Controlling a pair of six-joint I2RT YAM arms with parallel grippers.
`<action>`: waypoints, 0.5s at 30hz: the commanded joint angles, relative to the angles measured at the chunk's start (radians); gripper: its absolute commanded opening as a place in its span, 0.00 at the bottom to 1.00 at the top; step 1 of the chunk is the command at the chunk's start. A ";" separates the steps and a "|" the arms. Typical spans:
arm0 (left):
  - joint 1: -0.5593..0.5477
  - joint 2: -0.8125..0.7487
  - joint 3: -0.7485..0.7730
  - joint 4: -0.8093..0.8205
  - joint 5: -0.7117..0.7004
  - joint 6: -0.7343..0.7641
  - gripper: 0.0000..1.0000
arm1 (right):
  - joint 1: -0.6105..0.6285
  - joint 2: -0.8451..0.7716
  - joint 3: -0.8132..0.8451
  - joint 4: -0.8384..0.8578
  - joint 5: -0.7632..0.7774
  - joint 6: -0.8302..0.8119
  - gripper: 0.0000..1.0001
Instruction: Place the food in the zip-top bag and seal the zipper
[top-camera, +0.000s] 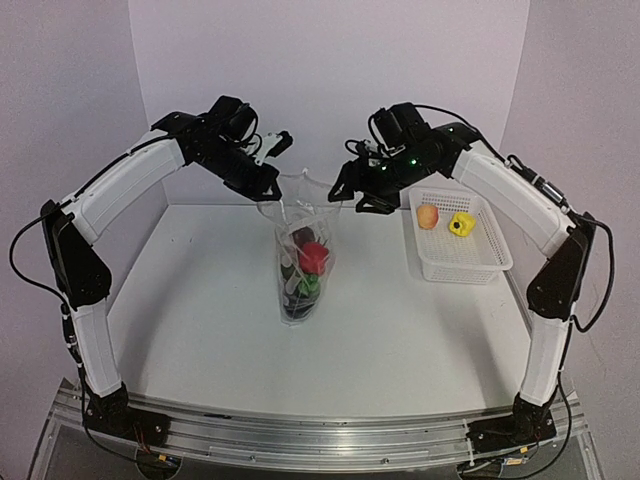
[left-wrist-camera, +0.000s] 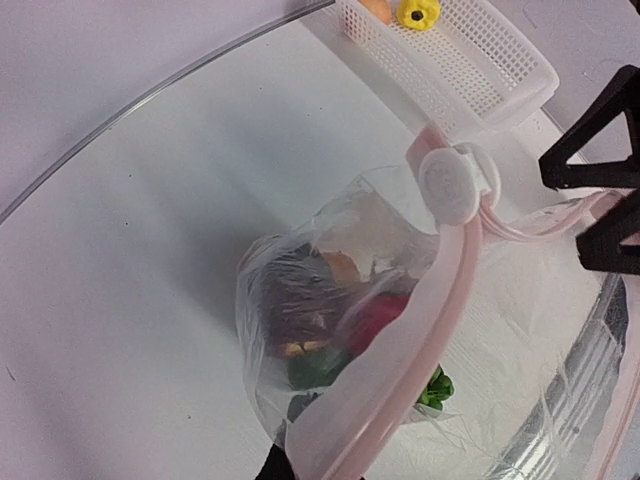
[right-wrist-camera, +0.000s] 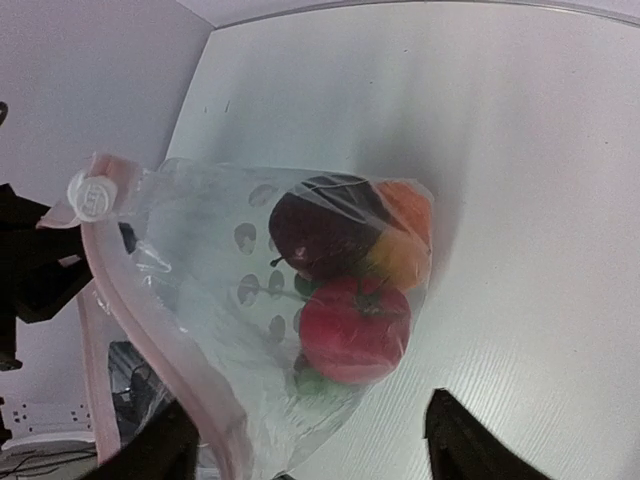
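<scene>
The zip-top bag (top-camera: 303, 270) hangs upright at mid-table, clear with white dots. Inside lie a red tomato (right-wrist-camera: 355, 330), a dark purple fruit (right-wrist-camera: 315, 230), orange and yellow pieces and something green (left-wrist-camera: 435, 388). The zipper (left-wrist-camera: 440, 290) is a pinkish strip with a white slider (left-wrist-camera: 452, 185) on it. My left gripper (top-camera: 272, 188) holds the bag's top left edge. In the left wrist view the strip runs into its jaws (left-wrist-camera: 300, 470), which it mostly hides. My right gripper (top-camera: 352, 195) is at the bag's top right. Its fingers (right-wrist-camera: 165, 450) are spread wide, with the strip beside the left one.
A white perforated basket (top-camera: 490, 262) stands at the right with a peach toy (top-camera: 427, 216) and a yellow toy (top-camera: 460, 224) in it. It also shows in the left wrist view (left-wrist-camera: 480, 70). Walls close the back and both sides.
</scene>
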 joint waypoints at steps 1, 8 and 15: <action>-0.002 -0.002 0.002 0.043 -0.003 -0.051 0.00 | -0.052 -0.032 0.079 0.005 -0.165 -0.069 0.87; -0.018 0.023 0.030 0.054 0.015 -0.100 0.00 | -0.241 -0.073 0.246 0.005 -0.181 -0.105 0.93; -0.018 0.036 0.047 0.052 0.010 -0.096 0.00 | -0.498 -0.030 0.096 0.004 0.338 -0.139 0.94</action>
